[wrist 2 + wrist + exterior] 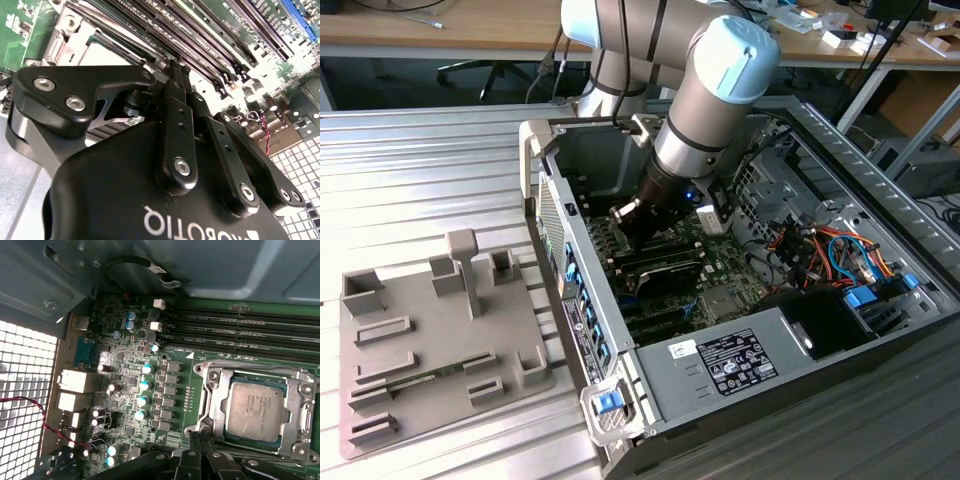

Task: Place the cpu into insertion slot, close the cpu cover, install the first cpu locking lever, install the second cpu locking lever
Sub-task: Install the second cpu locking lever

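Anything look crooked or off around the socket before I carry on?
Nothing stands out. In the first wrist view the cpu sits flat and square inside the cpu cover frame, with the hand at its edge.

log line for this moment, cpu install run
cpu: seated in insertion slot | cpu cover: down around it | gripper: shut, tips at the cover's edge

Ribbed metal table bearing the work.
An open computer case and a grey fixture tray rest side by side.

Arm lowered, fingers together
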{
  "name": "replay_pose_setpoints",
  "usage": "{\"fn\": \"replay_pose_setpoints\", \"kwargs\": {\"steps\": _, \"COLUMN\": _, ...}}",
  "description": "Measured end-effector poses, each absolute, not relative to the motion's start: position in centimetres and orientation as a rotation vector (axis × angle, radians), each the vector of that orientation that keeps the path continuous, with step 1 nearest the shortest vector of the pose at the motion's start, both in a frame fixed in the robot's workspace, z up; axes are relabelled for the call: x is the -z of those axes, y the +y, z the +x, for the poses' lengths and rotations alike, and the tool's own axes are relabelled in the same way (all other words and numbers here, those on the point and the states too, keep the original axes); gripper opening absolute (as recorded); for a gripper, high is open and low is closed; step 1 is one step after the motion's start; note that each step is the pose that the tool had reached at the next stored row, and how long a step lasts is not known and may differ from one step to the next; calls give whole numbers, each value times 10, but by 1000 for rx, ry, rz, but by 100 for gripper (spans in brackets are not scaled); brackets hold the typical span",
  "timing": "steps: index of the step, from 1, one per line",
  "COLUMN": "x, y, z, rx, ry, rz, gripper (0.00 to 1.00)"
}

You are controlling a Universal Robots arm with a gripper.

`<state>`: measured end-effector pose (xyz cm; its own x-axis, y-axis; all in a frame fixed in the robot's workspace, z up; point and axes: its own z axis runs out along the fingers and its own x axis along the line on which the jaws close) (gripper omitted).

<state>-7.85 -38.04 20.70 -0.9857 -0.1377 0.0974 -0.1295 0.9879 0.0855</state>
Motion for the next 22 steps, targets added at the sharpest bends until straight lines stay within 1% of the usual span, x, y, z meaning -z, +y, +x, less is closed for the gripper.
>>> {"fn": "replay_pose_setpoints", "kwargs": {"steps": 8, "x": -206, "y": -378, "z": -82, "rx": 122, "ry": -3028, "rz": 225, "gripper": 11}}
{"fn": "replay_pose_setpoints", "kwargs": {"steps": 22, "x": -200, "y": -374, "z": -87, "rx": 175, "ry": -3026, "rz": 249, "gripper": 11}}
